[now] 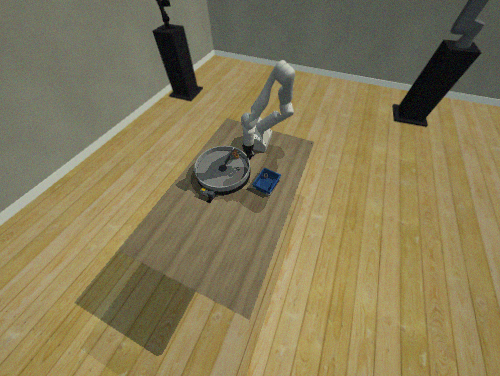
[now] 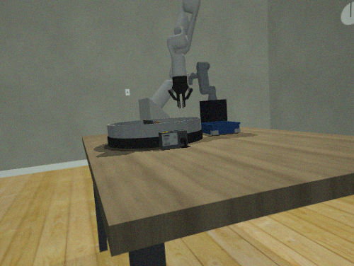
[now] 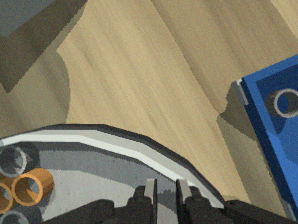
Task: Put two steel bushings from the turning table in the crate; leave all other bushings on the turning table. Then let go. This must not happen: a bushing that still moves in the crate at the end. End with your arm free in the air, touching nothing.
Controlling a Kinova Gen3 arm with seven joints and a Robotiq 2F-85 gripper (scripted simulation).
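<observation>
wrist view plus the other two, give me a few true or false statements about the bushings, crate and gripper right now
1. One steel bushing lies in the blue crate. True.
2. The gripper is clamped on a bushing. False: its fingers stand narrow with nothing between them.
3. The gripper hangs over the rim of the turning table, not over the crate. True.
4. An orange bushing is in the crate. False: it lies on the turning table, beside grey steel ones.
5. The crate sits on top of the turning table. False: it rests on the wooden table beside it.
</observation>
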